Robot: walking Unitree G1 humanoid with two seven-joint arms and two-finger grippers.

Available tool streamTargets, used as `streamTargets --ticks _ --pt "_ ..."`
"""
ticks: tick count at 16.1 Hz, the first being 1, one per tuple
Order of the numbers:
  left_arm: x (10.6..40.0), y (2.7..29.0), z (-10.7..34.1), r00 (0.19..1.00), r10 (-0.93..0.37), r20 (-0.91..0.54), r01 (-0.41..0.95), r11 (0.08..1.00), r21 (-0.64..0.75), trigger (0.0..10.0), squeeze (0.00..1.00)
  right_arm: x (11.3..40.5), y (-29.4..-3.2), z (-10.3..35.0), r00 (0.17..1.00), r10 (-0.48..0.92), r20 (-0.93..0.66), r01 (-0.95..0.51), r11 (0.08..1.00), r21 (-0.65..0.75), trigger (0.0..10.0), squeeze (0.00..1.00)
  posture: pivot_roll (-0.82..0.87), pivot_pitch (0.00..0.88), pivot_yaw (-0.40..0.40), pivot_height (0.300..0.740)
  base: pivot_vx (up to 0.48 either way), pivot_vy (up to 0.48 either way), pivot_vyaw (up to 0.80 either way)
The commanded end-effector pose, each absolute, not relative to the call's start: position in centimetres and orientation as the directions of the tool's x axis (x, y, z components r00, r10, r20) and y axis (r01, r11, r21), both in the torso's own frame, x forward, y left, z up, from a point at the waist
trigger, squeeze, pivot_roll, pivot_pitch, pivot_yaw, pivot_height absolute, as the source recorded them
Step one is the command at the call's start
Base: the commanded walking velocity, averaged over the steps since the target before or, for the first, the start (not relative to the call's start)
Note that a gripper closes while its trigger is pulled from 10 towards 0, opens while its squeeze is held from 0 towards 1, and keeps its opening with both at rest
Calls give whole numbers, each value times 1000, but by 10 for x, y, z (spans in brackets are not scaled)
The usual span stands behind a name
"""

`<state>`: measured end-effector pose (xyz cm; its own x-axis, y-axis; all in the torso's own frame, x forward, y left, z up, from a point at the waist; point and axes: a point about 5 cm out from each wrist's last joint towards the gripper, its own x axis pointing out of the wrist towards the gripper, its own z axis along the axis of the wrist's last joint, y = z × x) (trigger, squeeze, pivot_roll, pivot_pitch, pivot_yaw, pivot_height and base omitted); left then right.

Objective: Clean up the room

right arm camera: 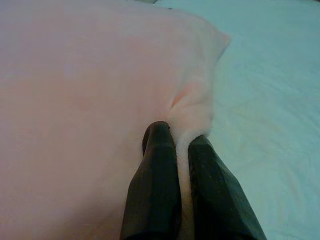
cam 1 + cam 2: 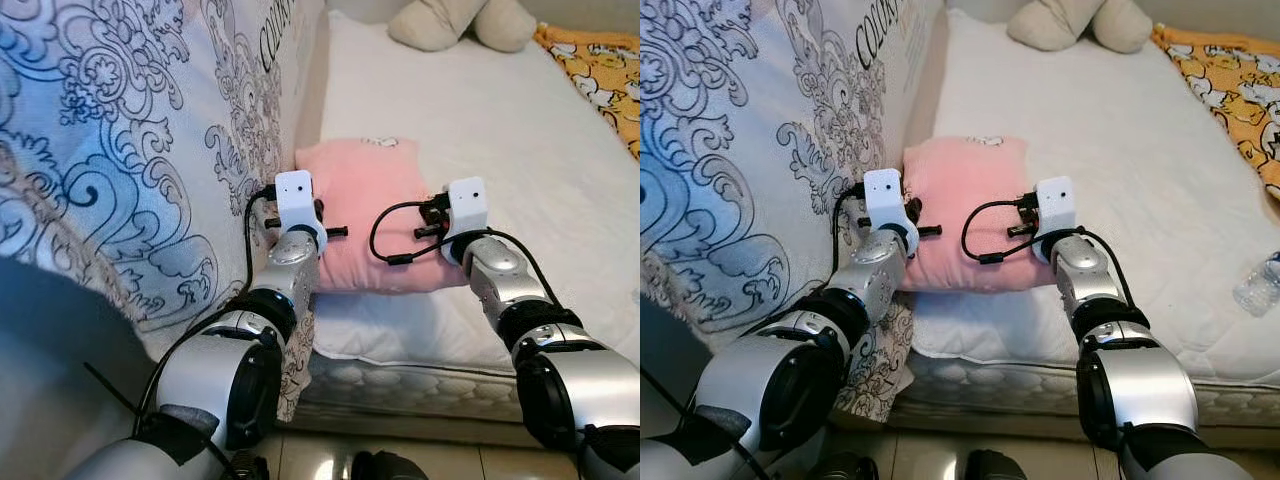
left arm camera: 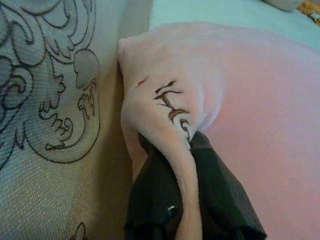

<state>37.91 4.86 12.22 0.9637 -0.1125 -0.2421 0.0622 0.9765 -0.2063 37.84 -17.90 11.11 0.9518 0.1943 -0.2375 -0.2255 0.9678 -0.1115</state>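
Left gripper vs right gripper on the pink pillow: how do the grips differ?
The left gripper pinches the pink pillow at its edge beside the patterned quilt; the right gripper pinches the opposite edge, toward the open white mattress. Brown embroidery sits at the left gripper's fingers; the fabric at the right gripper's fingers is plain. Shared: both are shut on a fold of pillow.

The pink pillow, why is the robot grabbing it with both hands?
The robot is tidying the room. It has the pink pillow pinched on both sides: the left tool is shut on a fold at one edge, next to the patterned blanket, and the right tool is shut on a fold at the opposite edge. The pillow lies near the front edge of the white mattress. A plush toy sits at the far end.
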Motion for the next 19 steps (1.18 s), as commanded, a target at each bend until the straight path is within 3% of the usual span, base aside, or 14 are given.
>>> streamTargets --ticks 1,2,3,4,10,12,14,19 --pt "372 38 113 958 -127 -258 79 979 -189 10000 0 373 -181 100 948 170 -268 -202 975 -96 10000 0 -47 160 -46 740 0 0 0" --pt "372 40 113 956 -134 -261 87 979 -184 10000 1000 371 -180 96 948 161 -273 -191 978 -88 10000 443 -48 157 -45 740 0 0 0" --pt "372 41 113 956 -134 -261 87 979 -185 10000 1000 370 -181 93 949 151 -278 -181 980 -84 10000 855 -49 157 -44 740 0 0 0" --pt "373 44 112 957 -128 -262 82 980 -179 10000 1000 368 -180 90 948 144 -283 -170 983 -70 10000 1000 -51 152 -43 740 0 0 0" --pt "378 49 122 968 -114 -222 62 972 -229 10000 1000 366 -176 91 970 127 -207 -148 985 -88 10000 1000 -41 96 -43 740 0 0 0" --pt "382 46 136 980 -127 -151 89 968 -236 10000 1000 371 -181 107 987 110 -121 -122 987 -102 10000 1000 -48 64 -38 740 0 0 0" --pt "385 57 160 992 -124 29 127 973 -195 10000 1000 367 -191 130 997 65 41 -60 992 -108 10000 1000 -42 0 -41 740 0 0 0" --pt "363 81 165 965 -209 156 224 970 -89 10000 1000 334 -188 124 993 17 119 -8 997 -73 10000 1000 -28 0 -32 740 0 0 0"
